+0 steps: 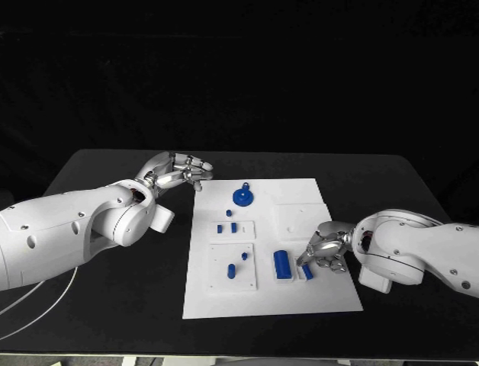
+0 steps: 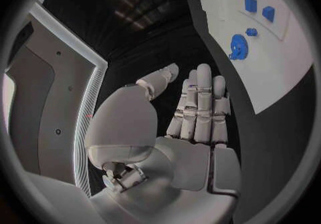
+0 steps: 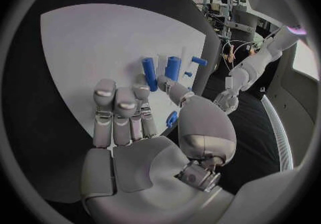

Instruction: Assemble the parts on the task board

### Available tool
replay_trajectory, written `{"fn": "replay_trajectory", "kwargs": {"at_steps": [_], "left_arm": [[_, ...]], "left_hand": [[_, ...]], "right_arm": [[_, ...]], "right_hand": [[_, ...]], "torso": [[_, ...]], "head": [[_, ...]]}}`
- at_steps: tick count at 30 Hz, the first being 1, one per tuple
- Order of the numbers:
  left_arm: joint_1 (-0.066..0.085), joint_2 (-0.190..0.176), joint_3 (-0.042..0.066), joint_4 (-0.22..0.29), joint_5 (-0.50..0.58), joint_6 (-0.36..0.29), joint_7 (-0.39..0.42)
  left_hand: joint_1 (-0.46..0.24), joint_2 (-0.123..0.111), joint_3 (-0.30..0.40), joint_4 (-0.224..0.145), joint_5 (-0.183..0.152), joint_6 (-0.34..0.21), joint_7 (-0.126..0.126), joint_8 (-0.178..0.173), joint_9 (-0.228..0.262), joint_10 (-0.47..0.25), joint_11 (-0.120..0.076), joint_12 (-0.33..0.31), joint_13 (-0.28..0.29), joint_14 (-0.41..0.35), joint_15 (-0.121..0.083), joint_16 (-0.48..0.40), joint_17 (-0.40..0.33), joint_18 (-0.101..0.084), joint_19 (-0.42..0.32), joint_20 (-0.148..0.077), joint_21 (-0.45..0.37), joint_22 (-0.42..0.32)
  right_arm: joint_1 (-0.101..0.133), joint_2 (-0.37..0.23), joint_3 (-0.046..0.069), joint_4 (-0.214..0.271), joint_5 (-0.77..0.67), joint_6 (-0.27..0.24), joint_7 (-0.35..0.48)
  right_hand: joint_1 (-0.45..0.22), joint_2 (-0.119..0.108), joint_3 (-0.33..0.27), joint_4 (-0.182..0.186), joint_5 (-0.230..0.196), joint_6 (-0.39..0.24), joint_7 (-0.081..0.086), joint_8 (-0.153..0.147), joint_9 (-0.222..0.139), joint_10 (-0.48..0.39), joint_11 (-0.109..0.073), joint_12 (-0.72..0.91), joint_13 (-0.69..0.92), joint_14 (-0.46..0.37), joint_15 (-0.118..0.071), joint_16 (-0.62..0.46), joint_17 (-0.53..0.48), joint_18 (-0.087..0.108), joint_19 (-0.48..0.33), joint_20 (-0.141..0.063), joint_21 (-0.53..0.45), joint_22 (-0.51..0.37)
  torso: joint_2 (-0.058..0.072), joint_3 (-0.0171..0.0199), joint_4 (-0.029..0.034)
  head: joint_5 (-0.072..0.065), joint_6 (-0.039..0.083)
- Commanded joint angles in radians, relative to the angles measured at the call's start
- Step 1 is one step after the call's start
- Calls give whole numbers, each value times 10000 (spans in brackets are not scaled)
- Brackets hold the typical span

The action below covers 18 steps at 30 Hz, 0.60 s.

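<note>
The white task board lies flat in the middle of the black desk. A blue gear-like part stands near its far edge. Small blue pegs sit in a shallow recess at the middle, others nearer. A blue block lies on its right side.

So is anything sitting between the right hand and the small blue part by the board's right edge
Nothing visible does. The right hand is already at the small blue part beside the taller blue block on the task board; whether its fingers touch that part, I cannot tell.
</note>
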Motion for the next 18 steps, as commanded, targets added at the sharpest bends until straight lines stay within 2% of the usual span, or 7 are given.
{"fn": "replay_trajectory", "kwargs": {"at_steps": [1, 8, 10, 18], "left_arm": [[8, 3, 8, 30, 26, 122, 50], [8, -3, 8, 33, 25, 117, 46], [9, -6, 8, 35, 25, 118, 37], [9, -6, 8, 34, -4, 112, 21]], "left_hand": [[-76, -2, 9, 49, -37, -58, -20, 69, -12, -73, 20, -30, 11, -26, 27, -64, 15, -45, -79, -321, -44, 13], [-75, -3, 10, 53, -37, -58, -21, 71, -12, -75, 21, -30, 11, -28, 27, -67, 18, -45, -80, -321, -46, 16], [-75, -4, 10, 53, -38, -57, -21, 71, -12, -75, 21, -30, 11, -28, 27, -68, 19, -45, -81, -321, -46, 16], [-75, -8, 9, 57, -38, -58, -21, 73, -13, -76, 21, -30, 11, -29, 28, -72, 24, -45, -84, -320, -48, 19]], "right_arm": [[-15, 43, 1, 50, 0, 187, 194], [-15, 41, 1, 69, 0, 284, 217], [-15, 29, 1, 76, 0, 307, 212], [-14, -42, 1, 100, -79, 334, 208]], "right_hand": [[-94, -40, -19, 80, -60, 75, -31, -51, -17, 79, -19, 52, 15, -26, -80, 17, 9, 400, -30, -75, 40, 113], [-163, -138, -82, 145, -102, 80, -32, -59, -33, 77, -20, 51, 20, -30, -82, 21, 11, 400, -38, -83, 42, 118], [-233, -160, -213, 143, -3, 81, -32, -62, -41, 74, -21, 52, 26, -34, -82, 26, 14, 400, -44, -88, 52, 125], [-433, -84, -591, 134, 42, 109, -44, -60, -61, 74, -32, 54, 41, -49, -91, 35, 20, 400, -79, -102, 62, 132]], "torso": [[2, -1, -1], [3, 1, 3], [1, -1, 2], [-1, 1, 1]], "head": [[2, 7], [6, 7], [9, 9], [17, 23]]}}
